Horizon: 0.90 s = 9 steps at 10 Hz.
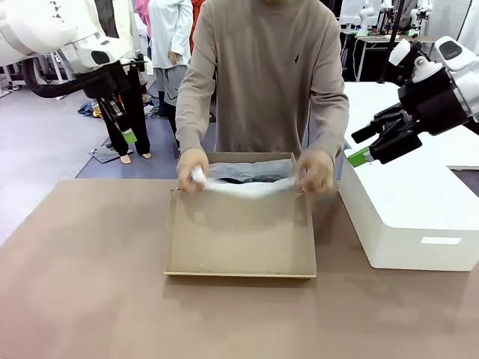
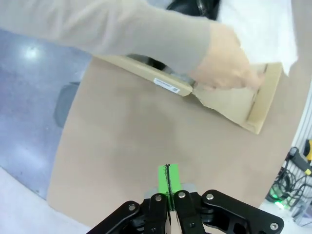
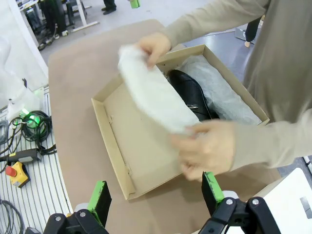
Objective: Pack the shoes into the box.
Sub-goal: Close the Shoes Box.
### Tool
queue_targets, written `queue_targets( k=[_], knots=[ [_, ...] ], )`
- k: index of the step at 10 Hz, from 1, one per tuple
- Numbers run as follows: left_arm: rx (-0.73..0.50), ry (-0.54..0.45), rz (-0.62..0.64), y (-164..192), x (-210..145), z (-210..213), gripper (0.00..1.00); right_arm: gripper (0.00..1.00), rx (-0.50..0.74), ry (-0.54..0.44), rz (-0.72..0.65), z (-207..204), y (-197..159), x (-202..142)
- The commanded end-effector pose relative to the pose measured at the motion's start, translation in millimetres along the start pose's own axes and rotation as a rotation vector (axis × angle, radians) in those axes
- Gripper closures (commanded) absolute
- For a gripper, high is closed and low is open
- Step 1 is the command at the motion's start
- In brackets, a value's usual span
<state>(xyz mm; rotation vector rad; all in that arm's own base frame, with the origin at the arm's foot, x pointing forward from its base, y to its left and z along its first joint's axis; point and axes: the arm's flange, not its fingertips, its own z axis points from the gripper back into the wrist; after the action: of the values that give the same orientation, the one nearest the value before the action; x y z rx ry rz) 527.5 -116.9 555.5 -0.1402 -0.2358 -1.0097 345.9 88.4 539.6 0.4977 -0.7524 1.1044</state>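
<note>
Mostly hidden shoes [image 3: 187, 90] in box [image 3: 111, 146]; L end effector [image 2: 167, 171] clenched, R end effector [image 3: 155, 184] released.

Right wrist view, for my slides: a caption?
Person's hands hold tissue paper above a black shoe in the box; right gripper open.

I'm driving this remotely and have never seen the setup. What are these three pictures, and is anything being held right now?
Two white robot arms share a brown table with a person. The front picture looks across the table from between the arms. The other two come from a camera on each wrist, looking along that arm's pincer. The left pincer is shut on nothing, above the table. The right pincer is open and empty. The box lies open; the person's hands hold white tissue over a black shoe inside it. A white block sits beside it.
</note>
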Motion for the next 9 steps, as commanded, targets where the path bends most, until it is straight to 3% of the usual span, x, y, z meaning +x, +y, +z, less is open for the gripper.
queue_targets(
  k=[1, 7, 9],
  knots=[
    [-0.019, -0.016, -0.055, 1, -1, -1, 1.0, 0.0, 0.011, -0.035, 0.024, -2, -4, 1],
    [-0.005, -0.001, -0.042, -2, 2, -2, 1.0, 0.0, 0.011, -0.035, 0.024, -2, -4, 1],
    [-0.146, -0.075, -0.054, 22, -16, -6, 1.0, 0.0, 0.011, -0.035, 0.024, -2, -4, 1]
  ],
)
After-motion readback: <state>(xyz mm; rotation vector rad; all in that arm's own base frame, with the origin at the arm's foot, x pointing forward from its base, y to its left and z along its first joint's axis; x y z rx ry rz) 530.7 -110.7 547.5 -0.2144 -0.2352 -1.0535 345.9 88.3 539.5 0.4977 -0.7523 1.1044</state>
